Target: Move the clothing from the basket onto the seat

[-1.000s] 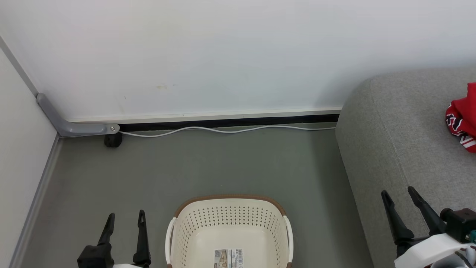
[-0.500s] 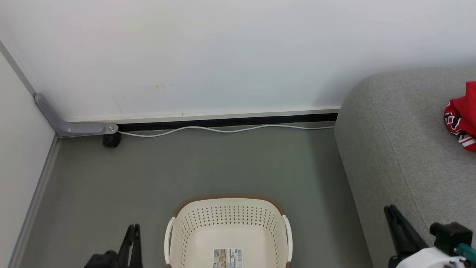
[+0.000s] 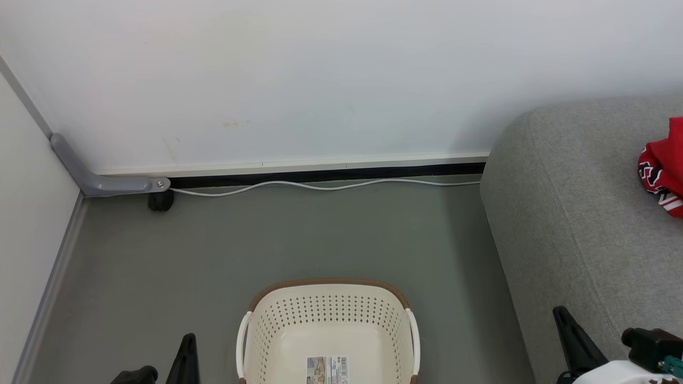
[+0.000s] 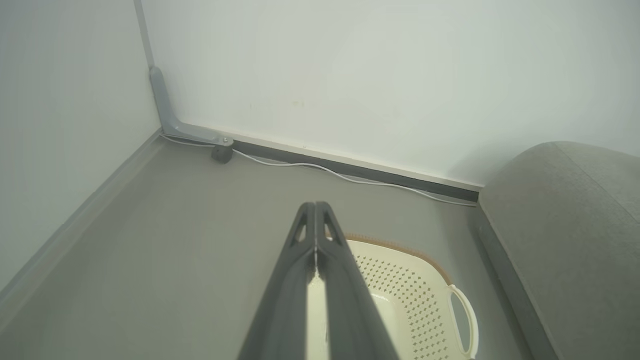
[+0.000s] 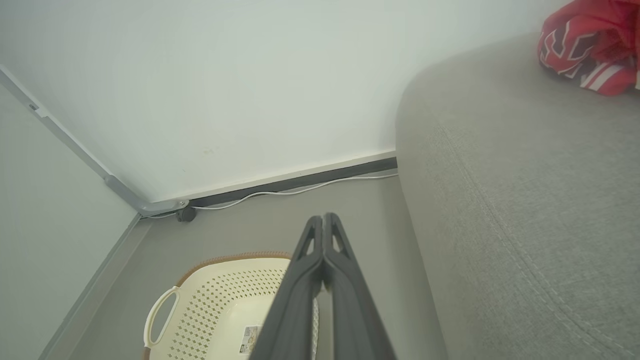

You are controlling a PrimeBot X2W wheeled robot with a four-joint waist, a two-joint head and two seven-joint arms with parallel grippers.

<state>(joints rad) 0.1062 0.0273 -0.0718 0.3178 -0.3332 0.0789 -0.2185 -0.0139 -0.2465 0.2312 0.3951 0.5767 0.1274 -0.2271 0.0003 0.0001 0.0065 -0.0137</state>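
Head view, risk: a sideways swing of the left gripper [image 3: 187, 345] may knock the empty cream plastic basket with holes [image 3: 325, 312].
Head view, clothing: red striped soft jersey [image 3: 664, 165] lies on grey fabric sofa [image 3: 576, 213], well apart from the right gripper [image 3: 566, 326].
Left wrist view: left gripper closed, empty.
Right wrist view: right gripper closed, empty.

1. The left tool [image 4: 316, 209] has its 2 dark jaws pressed together, empty, tips pointing up at the head view's lower left.
2. The right tool [image 5: 323, 220] is likewise closed and empty, rising from a pale forearm [image 3: 613, 373] at lower right.
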